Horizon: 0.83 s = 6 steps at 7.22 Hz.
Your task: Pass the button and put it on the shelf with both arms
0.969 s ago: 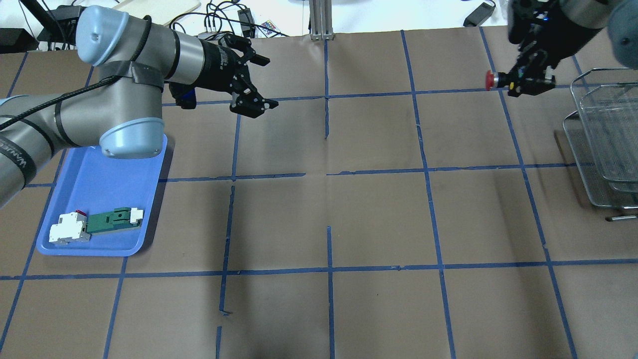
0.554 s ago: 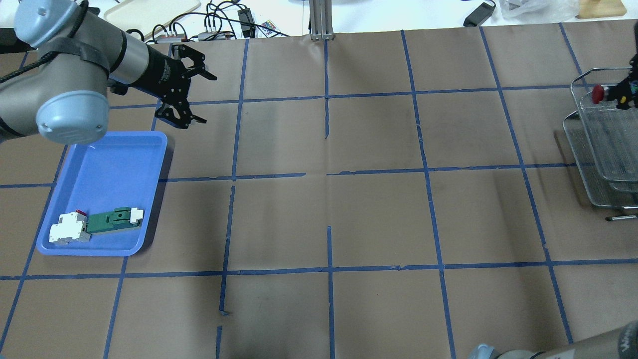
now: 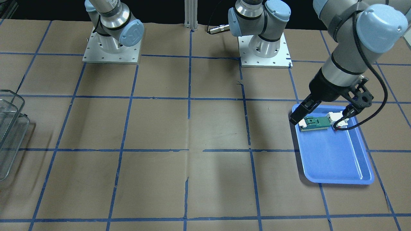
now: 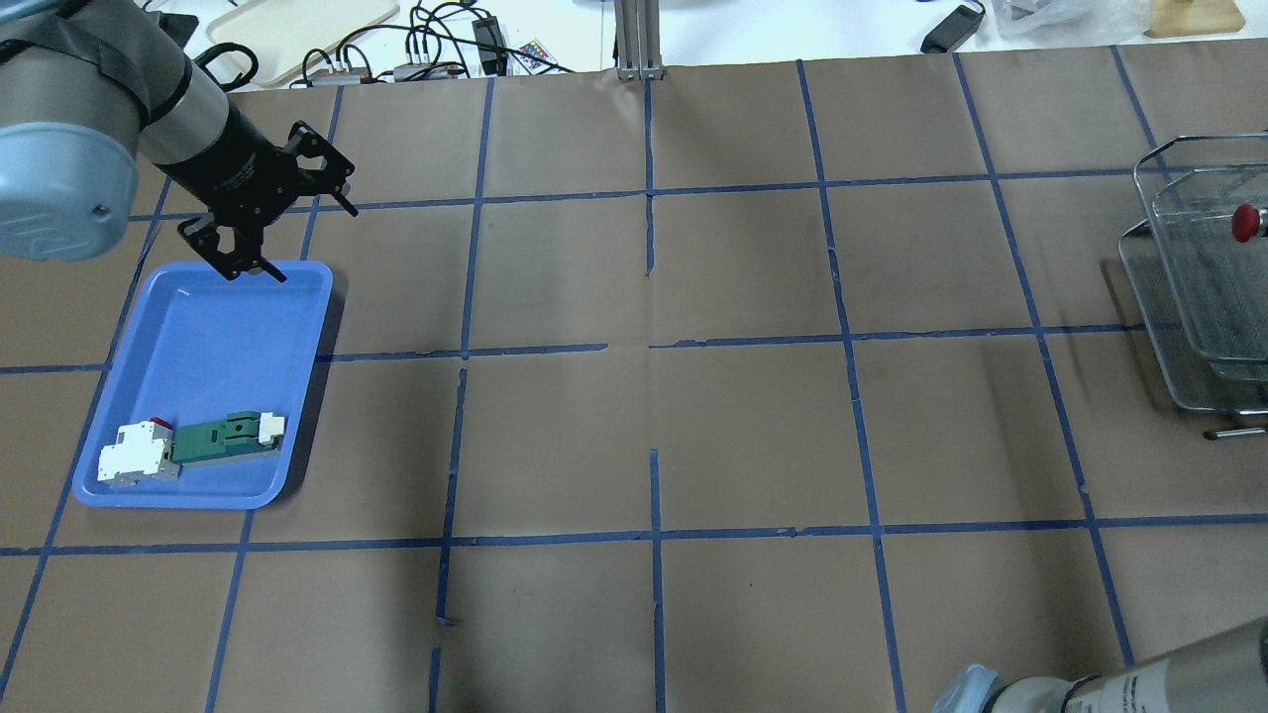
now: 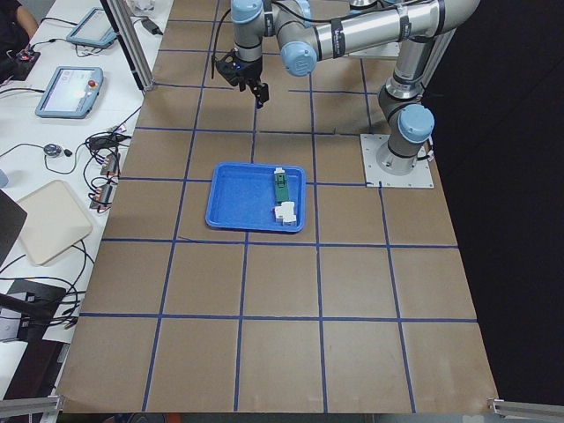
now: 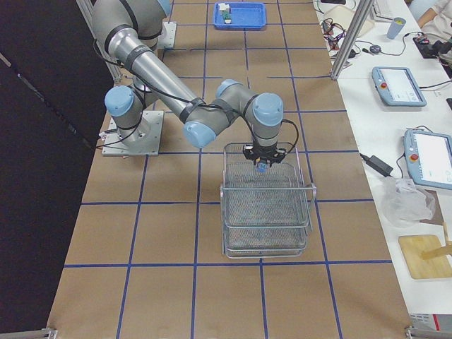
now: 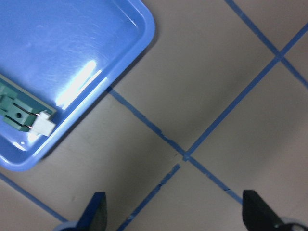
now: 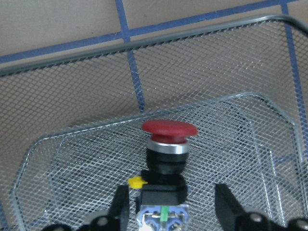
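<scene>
The button (image 8: 168,139), with its red cap and black collar, is inside the top tier of the wire-mesh shelf (image 8: 192,31). Its cap also shows at the right edge of the overhead view (image 4: 1245,220). My right gripper (image 8: 172,207) is open, a finger on each side of the button's block with a gap on both sides. It hangs over the shelf (image 6: 265,212) in the exterior right view (image 6: 261,161). My left gripper (image 4: 302,241) is open and empty, up in the air by the blue tray's far end; the left wrist view (image 7: 175,211) shows its fingers wide apart.
The blue tray (image 4: 218,327) at the table's left holds a green-and-white flat part (image 4: 223,439) and a white blocky part with a red tab (image 4: 139,454). The shelf (image 4: 1169,257) stands at the right edge of the table. Cables and devices lie beyond the far edge.
My right gripper carried the button right to the shelf, left the overhead view and opened around the button. My left arm drew back left to the tray's far end, still open.
</scene>
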### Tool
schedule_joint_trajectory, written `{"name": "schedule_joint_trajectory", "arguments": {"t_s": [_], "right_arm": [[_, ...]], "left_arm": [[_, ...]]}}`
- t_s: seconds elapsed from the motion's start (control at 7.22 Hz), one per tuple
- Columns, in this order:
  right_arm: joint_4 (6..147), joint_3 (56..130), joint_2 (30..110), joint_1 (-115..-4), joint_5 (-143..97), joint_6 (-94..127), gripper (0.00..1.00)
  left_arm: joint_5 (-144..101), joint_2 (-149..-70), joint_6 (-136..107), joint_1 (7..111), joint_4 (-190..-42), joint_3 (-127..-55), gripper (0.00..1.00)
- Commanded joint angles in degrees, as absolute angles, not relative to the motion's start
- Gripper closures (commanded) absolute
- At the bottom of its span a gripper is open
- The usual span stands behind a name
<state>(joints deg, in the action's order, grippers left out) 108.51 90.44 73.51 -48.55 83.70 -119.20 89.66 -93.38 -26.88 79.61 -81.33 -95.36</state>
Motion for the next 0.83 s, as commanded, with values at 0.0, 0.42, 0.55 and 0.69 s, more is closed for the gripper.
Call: {"name": "schedule_joint_trajectory", "arguments": {"t_s": [0.0,0.42,0.55,0.69], "right_arm": [[104.18,90.35,76.79,-50.17,83.50,-111.85,0.00],[92.84,91.92,85.23,-63.58,83.15,-93.15,0.00],[92.81,92.11,86.73,-69.81,82.80,-84.55,0.00],[92.81,92.11,87.71,-76.40,82.62,-74.02,0.00]], "left_arm": [[91.06,-88.44,-23.30,79.98,-90.57,-95.44,0.00],[91.23,-86.75,-8.01,83.49,-90.45,-97.20,0.00],[92.45,-86.49,-3.30,83.32,-90.09,-97.47,0.00],[92.29,-86.83,-3.08,83.32,-89.91,-97.38,0.00]]}}
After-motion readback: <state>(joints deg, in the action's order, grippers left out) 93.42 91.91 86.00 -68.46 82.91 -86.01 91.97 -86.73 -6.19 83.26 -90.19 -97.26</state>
